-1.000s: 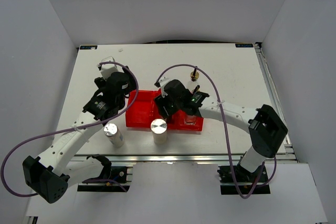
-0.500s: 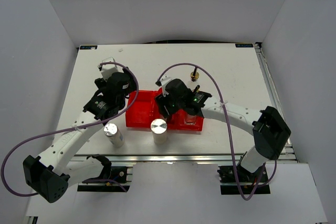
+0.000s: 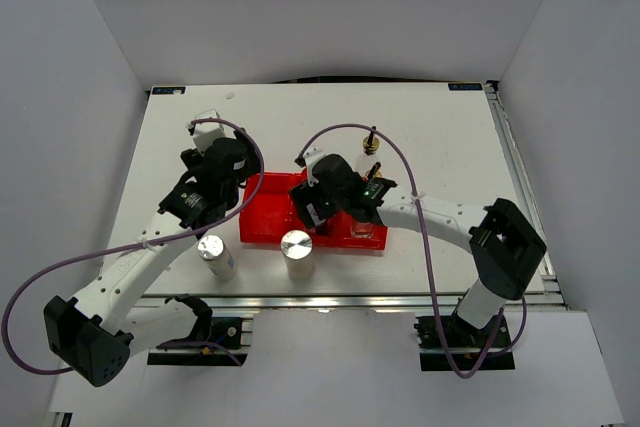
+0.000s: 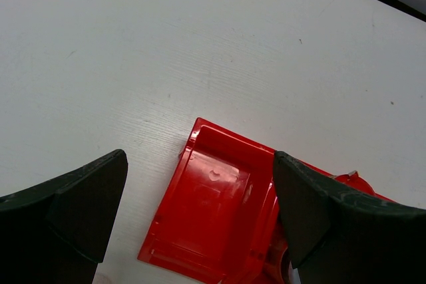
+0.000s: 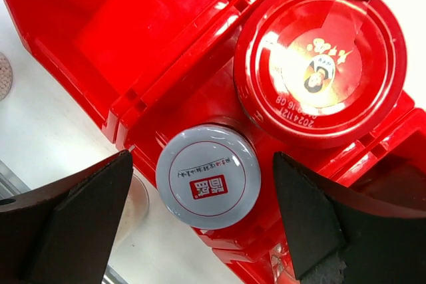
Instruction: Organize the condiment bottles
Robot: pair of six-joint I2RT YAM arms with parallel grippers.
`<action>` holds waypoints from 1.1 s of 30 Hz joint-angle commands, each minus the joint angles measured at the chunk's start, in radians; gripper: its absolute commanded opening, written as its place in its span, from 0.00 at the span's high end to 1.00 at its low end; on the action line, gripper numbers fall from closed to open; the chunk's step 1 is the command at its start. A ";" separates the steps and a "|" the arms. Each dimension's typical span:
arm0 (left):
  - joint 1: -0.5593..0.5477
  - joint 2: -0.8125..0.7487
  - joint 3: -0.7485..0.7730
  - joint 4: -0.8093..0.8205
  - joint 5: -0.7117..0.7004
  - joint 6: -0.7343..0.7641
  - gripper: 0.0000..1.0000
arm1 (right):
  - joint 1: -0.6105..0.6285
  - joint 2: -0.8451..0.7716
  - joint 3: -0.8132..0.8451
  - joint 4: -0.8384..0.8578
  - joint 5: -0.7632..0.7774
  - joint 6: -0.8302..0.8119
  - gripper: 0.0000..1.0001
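With the right gripper (image 5: 203, 164) and left gripper (image 4: 200, 157) both hanging wide apart, the short silver-lidded jar (image 5: 208, 185) is sitting in the red tray's (image 5: 86, 31) middle compartment just beside the red-lidded jar (image 5: 319, 61), probably light, rigid and slick, best pinched across its lid.

The tray (image 5: 133, 31) is glossy red plastic, the table (image 4: 200, 44) matt white, the metal cylinder (image 3: 297, 243) shiny-topped.

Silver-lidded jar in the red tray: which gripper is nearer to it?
Right. The right gripper hangs open directly above the silver-lidded jar; the left gripper, also open, is by the red tray's empty end compartment.
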 commanded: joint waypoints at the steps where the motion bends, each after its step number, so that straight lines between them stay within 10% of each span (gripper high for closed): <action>1: 0.003 -0.011 0.020 -0.007 0.016 -0.006 0.02 | 0.006 -0.030 0.023 0.042 0.016 0.003 0.11; 18: -0.007 -0.014 0.036 -0.002 0.208 -0.041 0.02 | 0.010 -0.177 0.368 -0.081 0.096 -0.166 0.11; 23: -0.106 0.022 0.060 -0.028 0.209 -0.047 0.02 | -0.014 -0.260 0.419 -0.066 0.320 -0.244 0.11; 33: -0.286 0.078 0.131 -0.246 0.176 -0.015 0.02 | -0.476 -0.556 0.160 -0.092 0.357 -0.055 0.11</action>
